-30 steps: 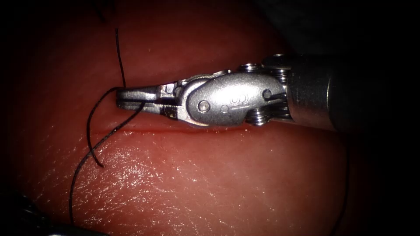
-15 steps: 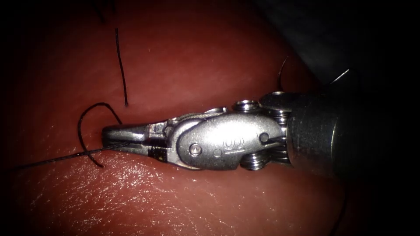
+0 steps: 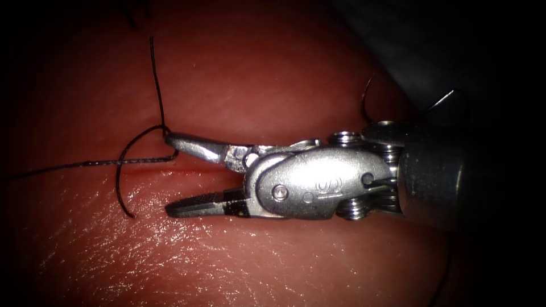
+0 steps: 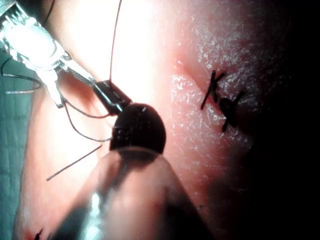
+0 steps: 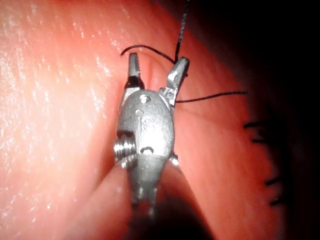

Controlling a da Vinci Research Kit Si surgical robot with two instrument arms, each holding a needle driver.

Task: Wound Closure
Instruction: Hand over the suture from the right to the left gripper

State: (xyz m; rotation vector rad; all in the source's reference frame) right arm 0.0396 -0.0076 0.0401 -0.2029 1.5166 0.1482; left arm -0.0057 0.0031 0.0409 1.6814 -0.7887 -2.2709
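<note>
Several finished stitches already cross the cut farther along the tissue. They show as short dark bars in the left wrist view and again in the right wrist view. By that evidence part of the closure is done. The stretch of cut seen in the endoscope view, a thin dark-red line with its edges lying together, is the part in hand and carries no finished stitch.

Thread: black, fine and braided. One strand runs taut from the left of the endoscope view to the cut. A second strand comes down from above to the same spot, and a curved loose end lies over the tissue beside it.

Needle: a thin dark arc beside the right tool's wrist may be the needle lying free of the tissue, or only slack thread. The view there is too dim to decide.

Right arm's tool: polished steel, tapered jaws spread wide over the cut, holding nothing. The upper jaw tip touches the point where the strands meet. The right wrist view confirms the wide spread.

Left arm's tool: a dark, rounded wrist close to the right tool. What it holds cannot be told.

Tissue surface: moist, glossy and finely wrinkled, gently domed.
</note>
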